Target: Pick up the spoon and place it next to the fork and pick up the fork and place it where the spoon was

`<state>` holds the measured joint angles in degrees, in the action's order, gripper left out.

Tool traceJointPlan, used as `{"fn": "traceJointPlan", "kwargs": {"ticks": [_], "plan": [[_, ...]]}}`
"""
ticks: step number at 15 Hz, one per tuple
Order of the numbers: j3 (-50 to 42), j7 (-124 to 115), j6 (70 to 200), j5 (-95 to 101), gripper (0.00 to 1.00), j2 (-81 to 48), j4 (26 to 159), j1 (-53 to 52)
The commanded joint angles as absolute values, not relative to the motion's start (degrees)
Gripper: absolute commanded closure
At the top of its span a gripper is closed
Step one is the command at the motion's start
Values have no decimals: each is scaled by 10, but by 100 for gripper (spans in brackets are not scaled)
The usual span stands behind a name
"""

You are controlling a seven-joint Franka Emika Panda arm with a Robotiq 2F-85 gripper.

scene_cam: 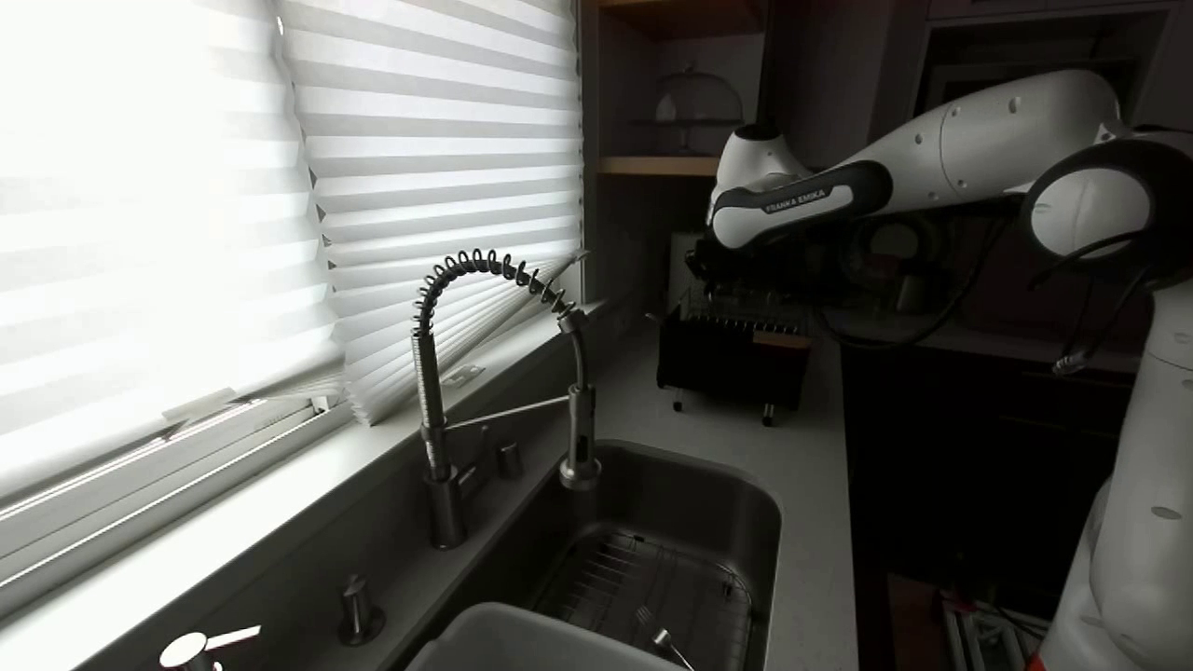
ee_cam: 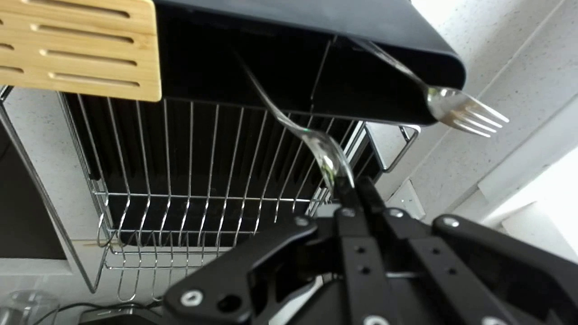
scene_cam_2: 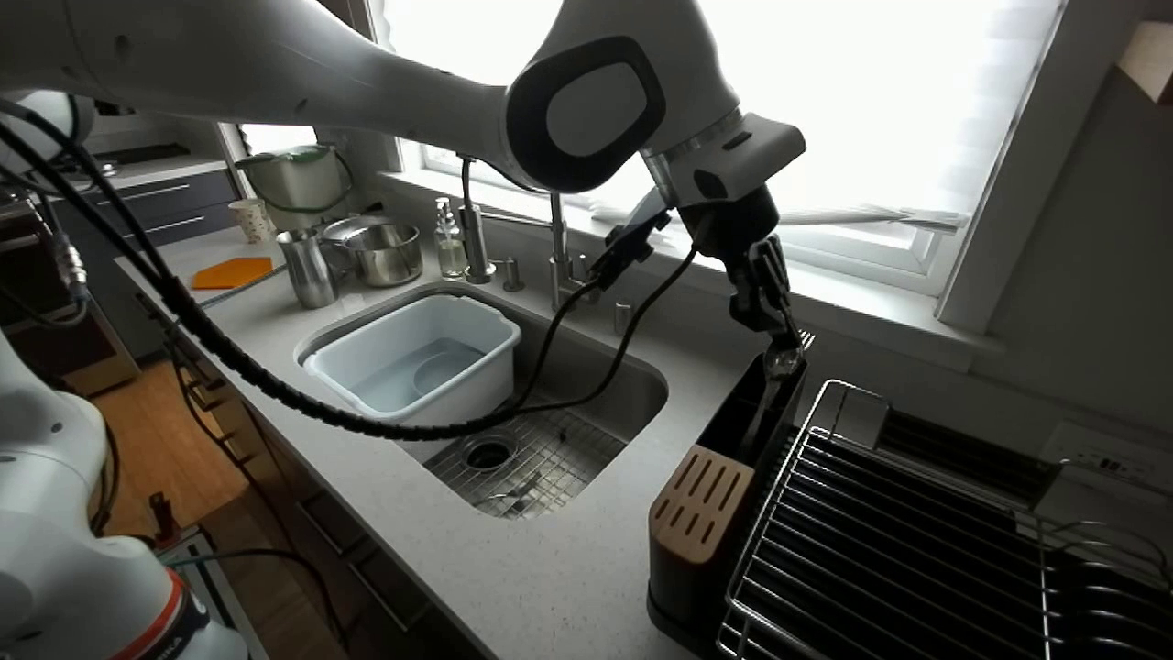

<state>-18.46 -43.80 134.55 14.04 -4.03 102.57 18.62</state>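
Pincer (ee_cam: 357, 184), right of centre in wrist view, looks clenched on spoon (ee_cam: 319, 146) by bowl tip; handle down in caddy (ee_cam: 311, 14), upper middle. Fork (ee_cam: 445, 104): upper right. Risk: slick, curved bowl may swivel free; handle could snag caddy wall.

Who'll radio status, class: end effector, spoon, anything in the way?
End effector closed on spoon. Spoon tilted, handle reaching into black caddy. Fork leaning nearby, possible snag.

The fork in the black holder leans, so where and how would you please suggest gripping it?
Probably take the fork by its head, from above, across the flat faces: the head juts past the holder in the wrist view, while the handle runs inside. The hand would first have to release the spoon.
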Motion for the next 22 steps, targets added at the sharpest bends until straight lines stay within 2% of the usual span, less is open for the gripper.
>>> {"fn": "traceJointPlan", "kwargs": {"ticks": [1,9,22], "plan": [[-186,-440,1326,161,99,10,1040,177],[-162,-448,1368,157,99,74,1051,182],[-163,-472,1487,78,99,7,1059,181]]}}
